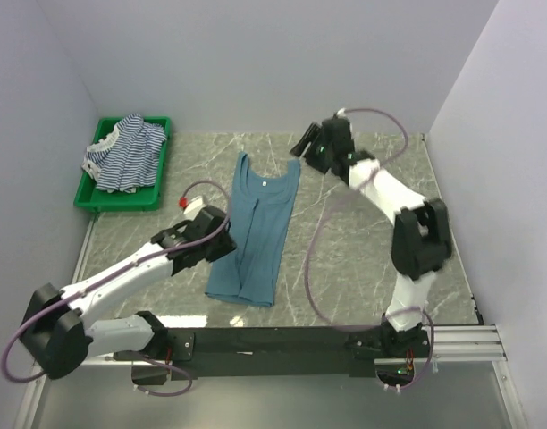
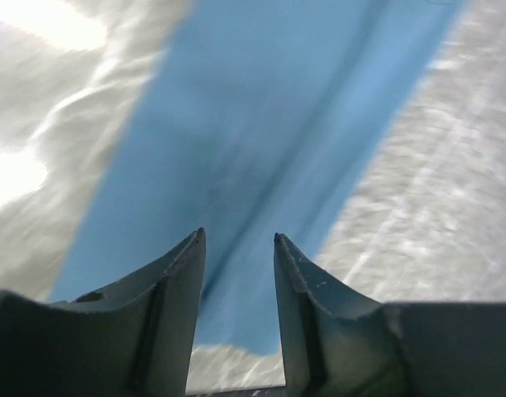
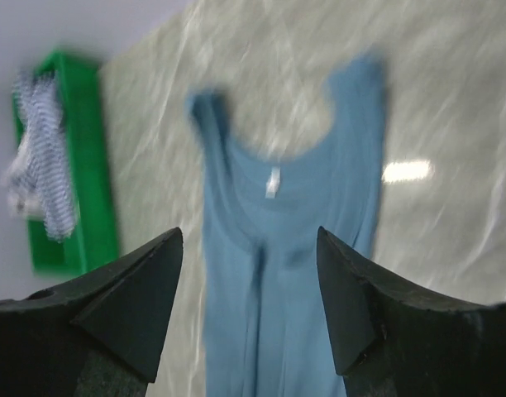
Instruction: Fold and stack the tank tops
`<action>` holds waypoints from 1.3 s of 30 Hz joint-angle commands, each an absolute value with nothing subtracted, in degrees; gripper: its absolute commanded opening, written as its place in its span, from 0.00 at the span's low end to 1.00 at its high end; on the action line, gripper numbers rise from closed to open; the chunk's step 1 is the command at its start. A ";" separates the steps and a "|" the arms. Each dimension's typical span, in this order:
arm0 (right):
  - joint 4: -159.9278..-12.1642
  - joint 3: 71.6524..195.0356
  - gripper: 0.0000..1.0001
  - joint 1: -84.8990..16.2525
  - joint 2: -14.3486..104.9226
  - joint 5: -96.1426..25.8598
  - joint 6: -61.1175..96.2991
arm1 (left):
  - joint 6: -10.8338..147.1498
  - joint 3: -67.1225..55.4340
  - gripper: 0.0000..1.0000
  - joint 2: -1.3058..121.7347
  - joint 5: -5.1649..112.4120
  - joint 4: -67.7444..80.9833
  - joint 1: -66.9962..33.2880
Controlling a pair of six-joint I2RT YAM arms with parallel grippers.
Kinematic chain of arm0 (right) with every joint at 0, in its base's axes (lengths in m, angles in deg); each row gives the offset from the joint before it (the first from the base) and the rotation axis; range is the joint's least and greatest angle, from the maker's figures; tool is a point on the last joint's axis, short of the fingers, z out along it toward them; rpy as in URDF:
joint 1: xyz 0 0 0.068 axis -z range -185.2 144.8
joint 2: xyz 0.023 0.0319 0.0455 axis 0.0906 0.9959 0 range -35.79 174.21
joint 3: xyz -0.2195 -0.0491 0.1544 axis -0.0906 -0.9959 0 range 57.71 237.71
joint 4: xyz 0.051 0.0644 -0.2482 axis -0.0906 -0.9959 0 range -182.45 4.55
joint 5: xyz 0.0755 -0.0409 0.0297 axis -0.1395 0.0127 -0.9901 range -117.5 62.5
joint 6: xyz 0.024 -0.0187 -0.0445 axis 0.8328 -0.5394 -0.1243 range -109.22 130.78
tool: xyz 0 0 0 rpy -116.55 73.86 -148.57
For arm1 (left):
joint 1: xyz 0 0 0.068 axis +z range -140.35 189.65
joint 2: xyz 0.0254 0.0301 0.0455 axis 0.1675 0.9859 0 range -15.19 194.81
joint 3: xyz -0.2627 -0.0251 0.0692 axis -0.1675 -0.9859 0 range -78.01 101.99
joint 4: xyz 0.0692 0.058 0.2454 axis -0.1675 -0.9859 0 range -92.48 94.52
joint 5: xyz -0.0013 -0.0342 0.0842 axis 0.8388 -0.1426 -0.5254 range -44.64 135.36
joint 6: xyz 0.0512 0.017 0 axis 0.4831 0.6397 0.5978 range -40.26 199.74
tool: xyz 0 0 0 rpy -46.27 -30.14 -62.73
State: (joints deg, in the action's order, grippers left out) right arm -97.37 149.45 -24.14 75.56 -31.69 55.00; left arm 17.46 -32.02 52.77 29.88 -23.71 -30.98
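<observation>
1. My left arm runs low from its base, forearm stretched over the marble table (image 1: 363, 223), so the left gripper (image 1: 222, 239) hangs at the left edge of the teal tank top (image 1: 260, 223), about mid-length
2. Its fingers (image 2: 174, 289) stand a narrow gap apart with nothing between them; blurred blue cloth shows beneath
3. My right arm rises, folds at the elbow and reaches far; the right gripper (image 1: 302, 143) sits just beyond the top's right strap
4. Its jaws are spread wide and hold nothing, aimed back at the neckline
5. The top lies flat, straps far, hem near
6. Open marble lies right of the top; far-left of it, well apart, a green tray (image 1: 90, 192) holds heaped striped tops (image 1: 126, 156)
</observation>
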 commanded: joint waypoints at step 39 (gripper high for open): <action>-93.71 91.89 0.60 -73.84 44.80 -15.81 96.38 | 4.42 -55.34 0.52 37.19 37.37 -32.40 -24.19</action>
